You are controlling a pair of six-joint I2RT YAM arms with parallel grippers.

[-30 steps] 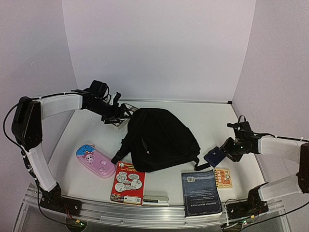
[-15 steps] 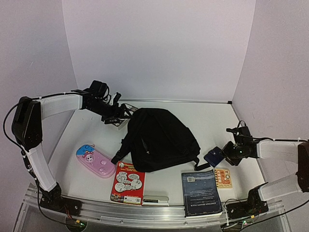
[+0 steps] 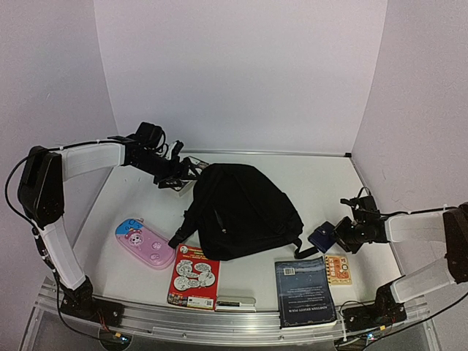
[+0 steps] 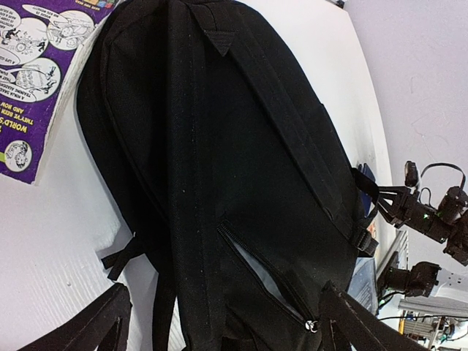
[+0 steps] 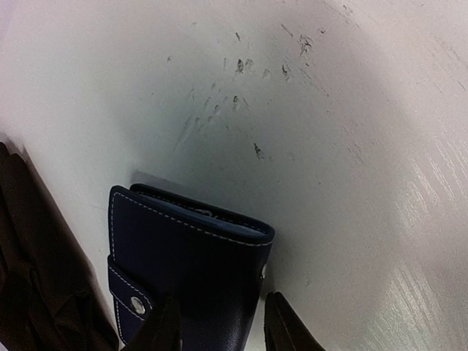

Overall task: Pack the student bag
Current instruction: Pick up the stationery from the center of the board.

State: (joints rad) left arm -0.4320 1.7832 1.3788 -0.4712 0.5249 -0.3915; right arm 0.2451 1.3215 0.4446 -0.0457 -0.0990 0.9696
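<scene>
The student bag [image 3: 241, 212] is a big black backpack lying flat mid-table. In the left wrist view the student bag [image 4: 219, 146] has a zip pocket [image 4: 272, 276] partly open, showing grey lining. My left gripper [image 3: 183, 175] hovers at the bag's back-left end, open wide, its fingers [image 4: 102, 325] astride the bag's end with nothing held. A small dark-blue pouch [image 3: 324, 237] lies right of the bag. My right gripper [image 3: 338, 235] is low at the pouch's right side. In its wrist view the pouch [image 5: 190, 256] has its near corner between the narrowing fingers [image 5: 281, 325]; a firm grip does not show.
A pink pencil case [image 3: 144, 243] lies front left. A comic book [image 3: 194, 276] and a pen [image 3: 235, 302] lie in front of the bag. A dark blue book [image 3: 305, 291] and a small orange card [image 3: 337, 268] lie front right. Walls enclose the table.
My right gripper has dropped lower and drawn toward the near edge beside the blue pouch, and its jaws have narrowed around the pouch's corner. The left arm has not moved.
</scene>
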